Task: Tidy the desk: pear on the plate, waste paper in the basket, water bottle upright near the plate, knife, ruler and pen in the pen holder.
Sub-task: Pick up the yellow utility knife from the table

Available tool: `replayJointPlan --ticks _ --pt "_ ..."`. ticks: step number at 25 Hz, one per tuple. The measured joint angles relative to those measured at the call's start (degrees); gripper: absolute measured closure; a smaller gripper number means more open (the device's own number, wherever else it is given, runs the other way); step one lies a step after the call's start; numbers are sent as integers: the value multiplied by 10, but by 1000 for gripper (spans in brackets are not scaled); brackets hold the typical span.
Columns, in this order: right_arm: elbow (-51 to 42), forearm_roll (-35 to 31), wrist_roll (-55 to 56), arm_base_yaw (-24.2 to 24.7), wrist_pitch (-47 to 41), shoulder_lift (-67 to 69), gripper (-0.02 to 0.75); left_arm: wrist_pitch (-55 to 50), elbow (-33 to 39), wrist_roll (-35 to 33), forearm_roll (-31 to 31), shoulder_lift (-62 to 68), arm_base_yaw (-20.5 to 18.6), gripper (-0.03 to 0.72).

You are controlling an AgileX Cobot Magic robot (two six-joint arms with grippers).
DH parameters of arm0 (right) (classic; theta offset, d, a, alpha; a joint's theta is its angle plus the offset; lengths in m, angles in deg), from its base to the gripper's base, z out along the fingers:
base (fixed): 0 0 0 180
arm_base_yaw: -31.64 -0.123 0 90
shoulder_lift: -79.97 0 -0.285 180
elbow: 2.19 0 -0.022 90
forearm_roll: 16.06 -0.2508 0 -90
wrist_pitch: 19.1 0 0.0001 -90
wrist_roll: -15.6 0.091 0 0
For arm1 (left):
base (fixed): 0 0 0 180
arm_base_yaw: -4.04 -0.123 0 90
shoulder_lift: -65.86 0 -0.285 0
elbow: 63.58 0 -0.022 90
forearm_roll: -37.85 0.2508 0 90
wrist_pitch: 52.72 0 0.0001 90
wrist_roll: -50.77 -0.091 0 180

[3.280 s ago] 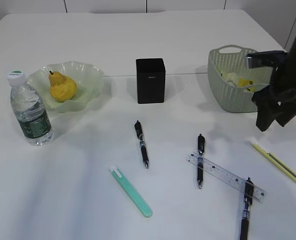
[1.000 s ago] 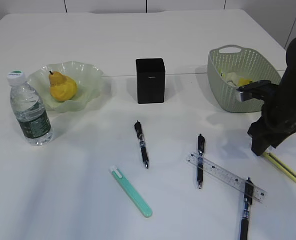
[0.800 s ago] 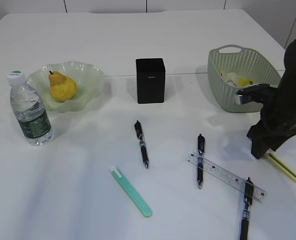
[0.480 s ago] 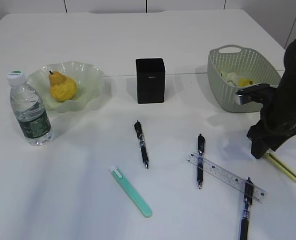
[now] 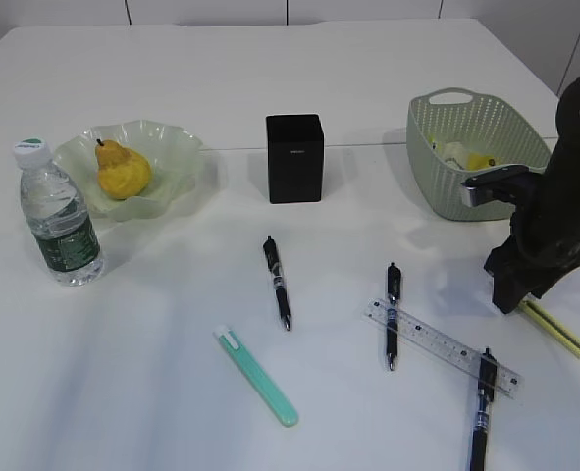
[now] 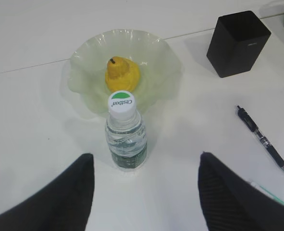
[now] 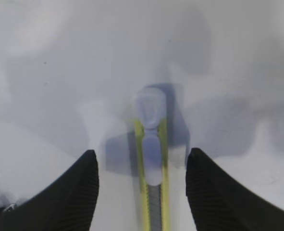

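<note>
We see our right claw (image 7: 141, 187) with jaws spread either side of the yellow knife (image 7: 151, 192), a slim yellow strip with a pale rounded end, lying flat on the white desk (image 5: 172, 392) just beside the basket (image 5: 447, 191); our left claw (image 6: 144, 192) hangs open well short of the upright water bottle (image 6: 126, 132)

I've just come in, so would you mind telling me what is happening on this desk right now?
A two-armed robot is tidying the desk. Its right gripper is down over the yellow knife, jaws open on either side of it, not closed. The pear sits on the plate, with the water bottle upright beside it. Three pens, the ruler and a teal knife lie loose; none has reached the pen holder.
</note>
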Motion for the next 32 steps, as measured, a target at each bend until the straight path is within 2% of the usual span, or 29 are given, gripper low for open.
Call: replayJointPlan --ticks 13,32 --pt "0 -14 0 0 -37 0 279 6 0 0 0 0 0 214" --pt "0 -14 0 0 -21 2 279 18 0 0 0 0 0 214"
